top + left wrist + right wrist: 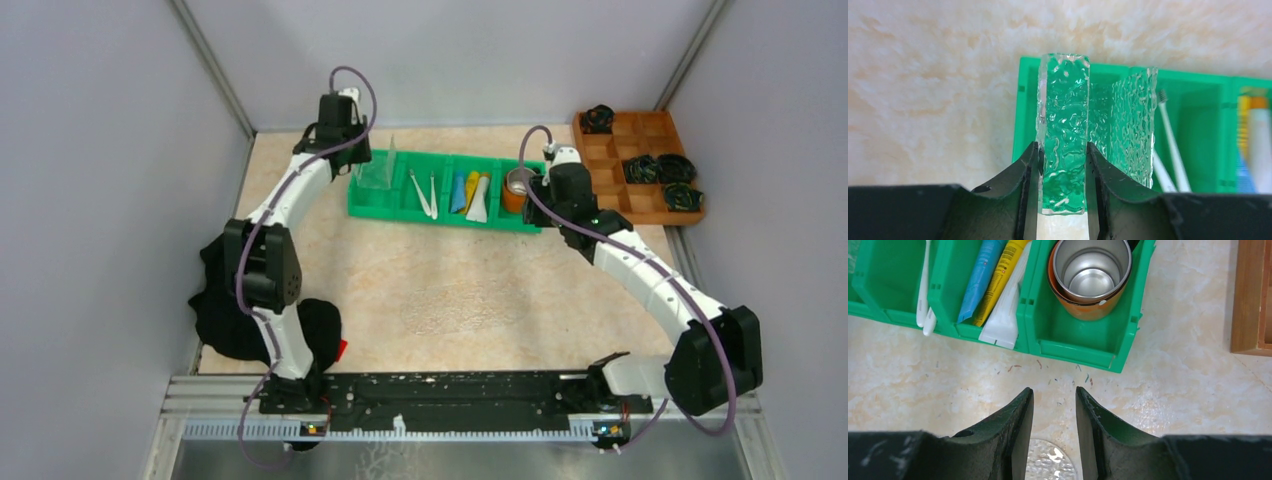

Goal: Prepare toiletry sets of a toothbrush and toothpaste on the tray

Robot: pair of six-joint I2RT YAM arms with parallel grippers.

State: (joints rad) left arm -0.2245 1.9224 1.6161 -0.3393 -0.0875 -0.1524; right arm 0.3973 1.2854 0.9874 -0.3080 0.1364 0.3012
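Two toothbrushes (924, 290) and three toothpaste tubes (979, 280) lie in the green bin (1083, 352), long axes toward 12 o'clock, to the left of the released, empty right gripper (1054, 400). The left gripper (1063, 165) is nearer the tray (1064, 110) and clenches it, upright on edge at the bin's left end. Only the left wrist view shows that grip.

- My left claw (1063, 148) and right claw (1053, 390) are black.
- The tray (1064, 100) is clear, with a rippled pattern.
- The bin (1075, 347) is green, and its 2 toothbrushes (421, 194) are white.
- There are 3 tubes: blue toothpaste (979, 277), yellow toothpaste (999, 276), white toothpaste (1004, 320).
- The cup (1083, 310) is orange outside, silver inside.
- The tabletop (450, 290) is marbled cream.
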